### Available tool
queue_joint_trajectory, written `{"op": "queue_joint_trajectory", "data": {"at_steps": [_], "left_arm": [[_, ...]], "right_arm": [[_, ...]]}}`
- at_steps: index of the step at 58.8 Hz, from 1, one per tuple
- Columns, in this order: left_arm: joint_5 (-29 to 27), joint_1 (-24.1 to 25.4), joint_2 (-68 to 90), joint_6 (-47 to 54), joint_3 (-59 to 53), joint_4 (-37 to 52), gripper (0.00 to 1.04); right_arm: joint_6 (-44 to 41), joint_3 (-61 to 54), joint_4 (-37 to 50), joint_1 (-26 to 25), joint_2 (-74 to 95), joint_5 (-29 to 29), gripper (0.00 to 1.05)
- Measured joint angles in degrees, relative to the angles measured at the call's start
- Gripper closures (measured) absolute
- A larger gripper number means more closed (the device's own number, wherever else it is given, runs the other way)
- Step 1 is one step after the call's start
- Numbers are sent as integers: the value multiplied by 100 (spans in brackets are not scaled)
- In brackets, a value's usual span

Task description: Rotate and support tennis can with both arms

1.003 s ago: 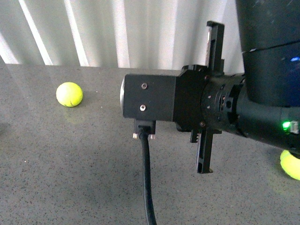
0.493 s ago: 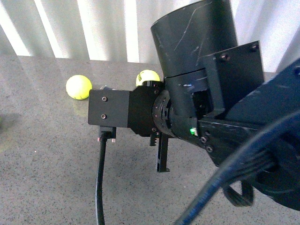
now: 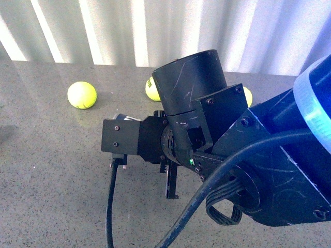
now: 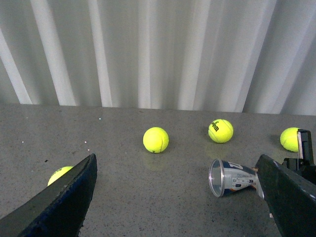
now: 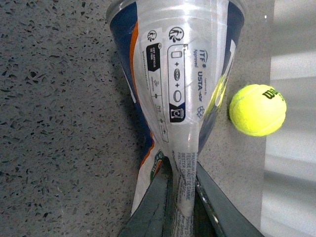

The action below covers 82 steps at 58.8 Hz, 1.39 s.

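Note:
The tennis can [image 4: 232,178] lies on its side on the grey table, its open silver-rimmed mouth turned away from my right arm. My right gripper [image 5: 181,166] is shut on the can's [image 5: 177,74] pinched clear end, one finger on each side of the flattened plastic. The left gripper [image 4: 176,158] is open wide and holds nothing. The can shows farther off between its fingers, close to one black finger [image 4: 286,197] that hides its gripped end. In the front view a black arm [image 3: 207,129] and its camera box [image 3: 129,139] block the can.
Several yellow-green tennis balls lie loose on the table near the white curtain: one [image 4: 156,139] in the middle, one [image 4: 220,131] behind the can, one [image 4: 290,138] by the right arm. Another ball [image 5: 257,109] rests far to the left of the can. A black cable [image 3: 111,206] hangs from the camera box.
In the front view the black arm has swung left and lower. Its thick joint now fills the lower right, and more balls show behind it.

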Motion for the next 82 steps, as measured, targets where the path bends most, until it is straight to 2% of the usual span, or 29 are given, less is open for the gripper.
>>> {"op": "queue_joint_trajectory", "data": {"at_steps": [11, 16, 23, 55, 66, 75, 82], "left_arm": [[0, 0, 0, 0, 0, 0, 7], [0, -2, 0, 0, 0, 0, 7], [0, -2, 0, 0, 0, 0, 7], [0, -2, 0, 0, 0, 0, 7], [0, -2, 0, 0, 0, 0, 7], [0, -2, 0, 0, 0, 0, 7], [0, -2, 0, 0, 0, 0, 7]], "right_arm": [[131, 2, 46, -7, 7, -13, 99], [240, 2, 153, -2, 7, -39, 87], [367, 35, 186, 9, 7, -79, 94], [592, -195, 15, 22, -428, -144, 6], [1252, -758, -389, -142, -1316, -361, 7], [1902, -1211, -396, -433, -2022, -437, 7], [2614, -1399, -295, -1010, -2610, -35, 7]]}}
